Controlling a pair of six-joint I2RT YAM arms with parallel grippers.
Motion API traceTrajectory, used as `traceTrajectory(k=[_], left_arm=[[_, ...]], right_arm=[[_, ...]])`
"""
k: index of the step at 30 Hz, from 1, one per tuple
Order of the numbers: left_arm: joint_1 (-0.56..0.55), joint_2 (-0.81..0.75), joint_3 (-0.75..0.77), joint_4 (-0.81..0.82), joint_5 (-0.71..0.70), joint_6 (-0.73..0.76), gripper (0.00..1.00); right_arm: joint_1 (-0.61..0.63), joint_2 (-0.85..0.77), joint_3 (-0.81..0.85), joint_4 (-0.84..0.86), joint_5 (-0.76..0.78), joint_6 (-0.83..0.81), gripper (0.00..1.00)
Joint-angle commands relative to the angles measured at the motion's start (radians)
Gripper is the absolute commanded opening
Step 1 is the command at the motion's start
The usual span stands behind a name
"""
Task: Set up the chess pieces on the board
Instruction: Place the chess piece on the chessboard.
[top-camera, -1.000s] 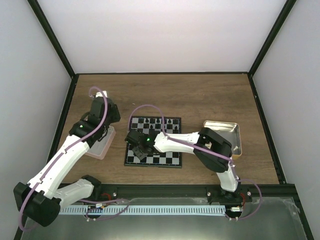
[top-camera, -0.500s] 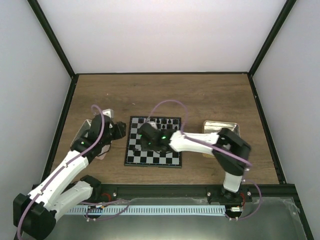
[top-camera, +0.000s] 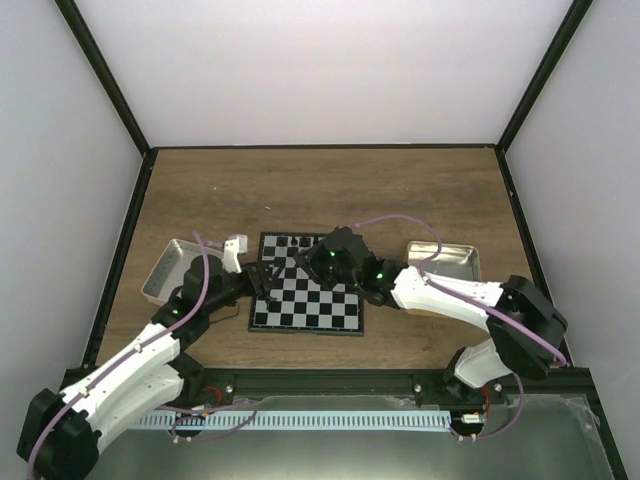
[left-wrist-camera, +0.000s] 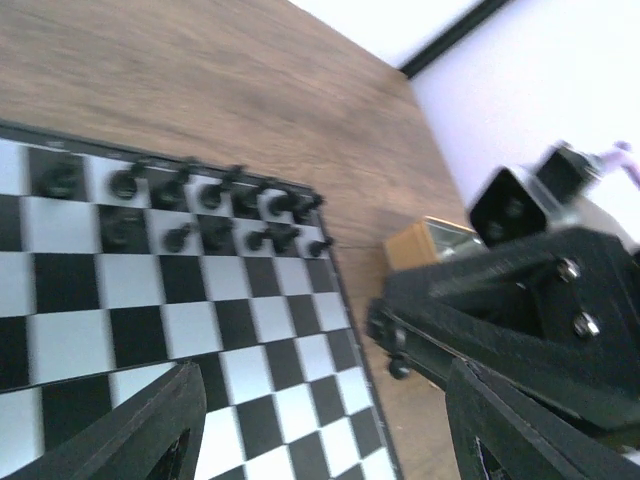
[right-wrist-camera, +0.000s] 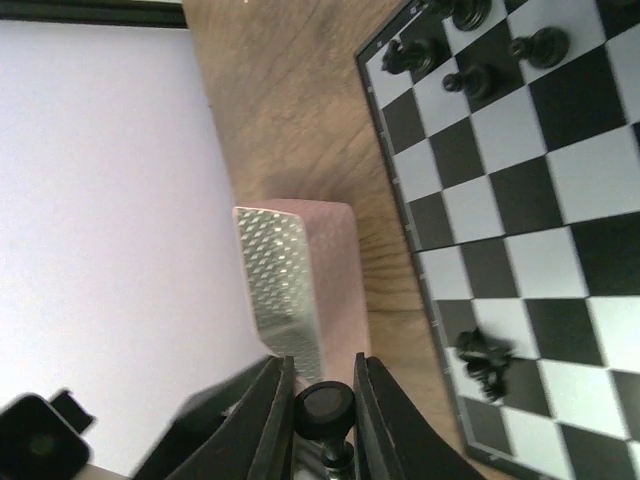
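The right gripper (right-wrist-camera: 321, 402) was closed tight on a small black piece (right-wrist-camera: 326, 403), round-topped and probably a pawn, though the blur made that hard to confirm. It hung over the far part of the board (top-camera: 310, 302), which lay flat on the wooden table (top-camera: 400, 195). The left gripper (left-wrist-camera: 322, 400) stood partly open with nothing between its fingers, raised over the board's left edge. Black pieces (left-wrist-camera: 200, 212) stood in two rows along the far side. One more dark piece (right-wrist-camera: 483, 362) sat alone near the left edge, beside the pink tray (right-wrist-camera: 337, 262).
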Motion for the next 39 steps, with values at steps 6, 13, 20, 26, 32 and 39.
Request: traceTrajectory(k=[6, 13, 20, 26, 32, 39], left_arm=[[-0.201, 0.069, 0.000, 0.251, -0.125, -0.009, 0.58], [-0.234, 0.077, -0.003, 0.312, -0.195, -0.020, 0.40], [-0.235, 0.086, -0.008, 0.325, -0.217, -0.018, 0.27], [-0.236, 0.105, -0.007, 0.335, -0.211, -0.021, 0.27], [-0.235, 0.104, -0.019, 0.345, -0.210, -0.025, 0.29], [-0.235, 0.109, -0.019, 0.371, -0.210, -0.021, 0.10]], right_arm=[[-0.023, -0.068, -0.017, 0.127, -0.059, 0.279, 0.15], [-0.024, -0.071, -0.038, 0.153, -0.091, 0.299, 0.15], [-0.024, -0.072, -0.049, 0.174, -0.100, 0.304, 0.15], [-0.024, -0.066, -0.056, 0.203, -0.121, 0.313, 0.15], [-0.029, -0.073, -0.080, 0.253, -0.129, 0.334, 0.15], [-0.031, -0.071, -0.096, 0.290, -0.162, 0.359, 0.15]])
